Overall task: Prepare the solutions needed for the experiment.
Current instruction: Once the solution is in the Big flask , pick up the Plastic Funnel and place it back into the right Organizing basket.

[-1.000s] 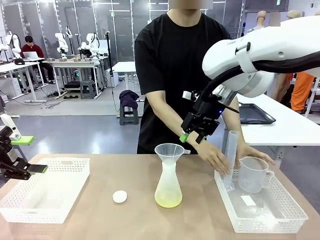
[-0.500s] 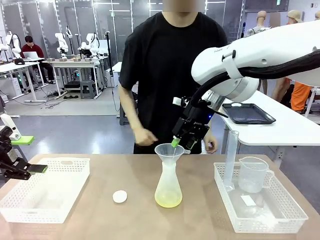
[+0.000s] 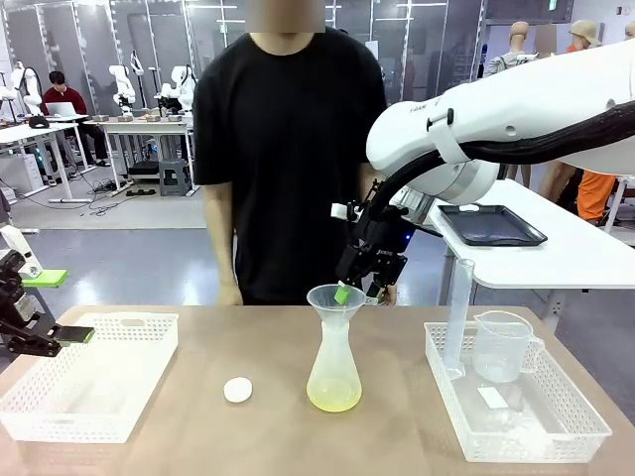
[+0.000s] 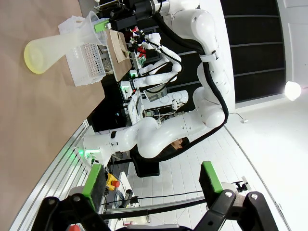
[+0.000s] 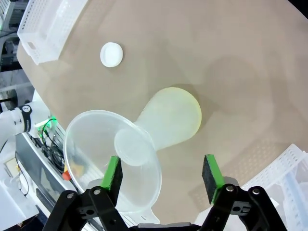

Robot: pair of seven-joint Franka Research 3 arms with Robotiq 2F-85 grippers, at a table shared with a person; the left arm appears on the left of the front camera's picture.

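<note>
A frosted conical flask (image 3: pixel 333 367) stands mid-table with the pale yellow solutions (image 3: pixel 333 399) pooled in its bottom. A clear funnel (image 3: pixel 336 297) sits in its neck. My right gripper (image 3: pixel 360 293) hangs at the far right side of the funnel's rim, open. In the right wrist view the right gripper (image 5: pixel 162 175) has one green pad over the funnel (image 5: pixel 115 154) rim and the other outside it, over bare table. My left gripper (image 3: pixel 58 307) stays open at the table's left edge, empty. The left wrist view has the left gripper (image 4: pixel 151 178) far from the flask (image 4: pixel 48 48).
An empty white basket (image 3: pixel 30 402) lies at the left. Another basket (image 3: pixel 556 441) at the right holds a tall measuring cylinder (image 3: pixel 458 312) and a jug (image 3: pixel 501 347). A white cap (image 3: pixel 237 390) lies left of the flask. A person stands across the table, arms down.
My right gripper has moved left and down to the funnel's rim and its jaws have narrowed slightly. The person took both hands from the right basket and stepped left.
</note>
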